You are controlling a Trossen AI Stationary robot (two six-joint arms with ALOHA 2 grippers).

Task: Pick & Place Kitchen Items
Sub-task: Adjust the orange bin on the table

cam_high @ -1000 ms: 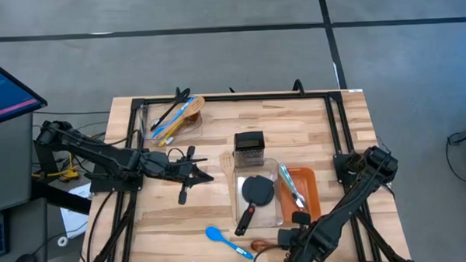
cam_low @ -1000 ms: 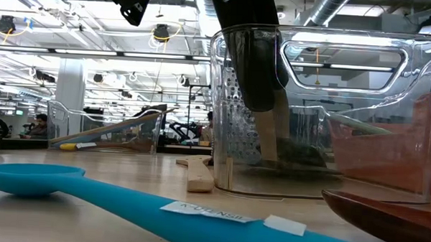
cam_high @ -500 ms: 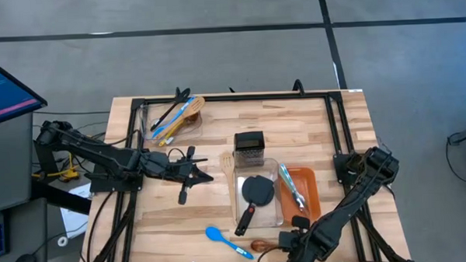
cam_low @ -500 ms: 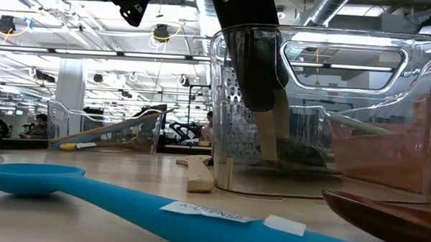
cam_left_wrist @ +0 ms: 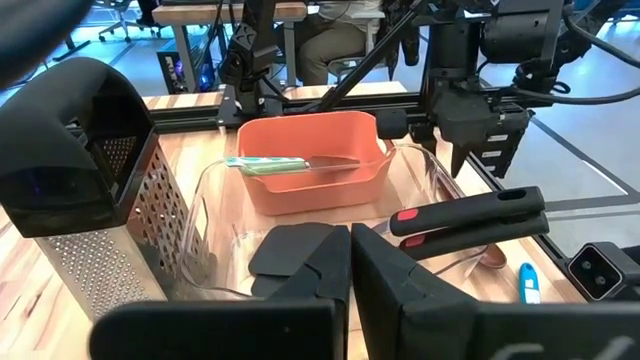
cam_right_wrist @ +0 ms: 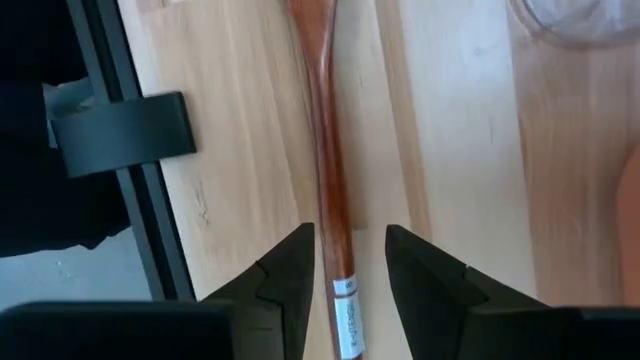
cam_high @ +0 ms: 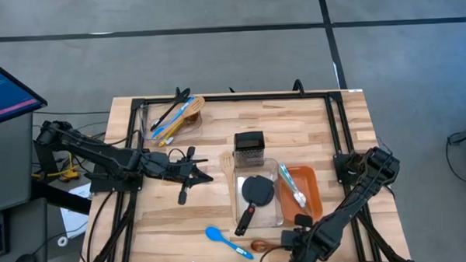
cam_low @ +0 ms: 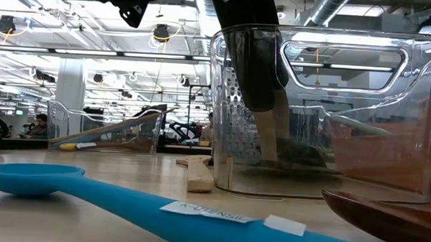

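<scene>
Right tool (cam_right_wrist: 350, 265) spread astride wooden spoon (cam_right_wrist: 325, 150), not yet pinched; left tool (cam_high: 206, 177) pressed together, idle. Blue spoon (cam_high: 225, 239) also unplaced on worktop (cam_high: 326, 135).

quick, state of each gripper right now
Left gripper: shut, holding nothing, over the table's left-centre.
Right gripper: open, straddling the wooden spoon handle, not gripping it.

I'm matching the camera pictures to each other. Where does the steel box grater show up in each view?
High view: the grater stands at table centre, just beyond the clear bin.
Low view: seen through the bin's wall, just right of middle.
Left wrist view: at the left edge, upright, black handle on top.
Right wrist view: not in it.
Shared landmark: the clear bin beside it, holding the black turner.
</scene>
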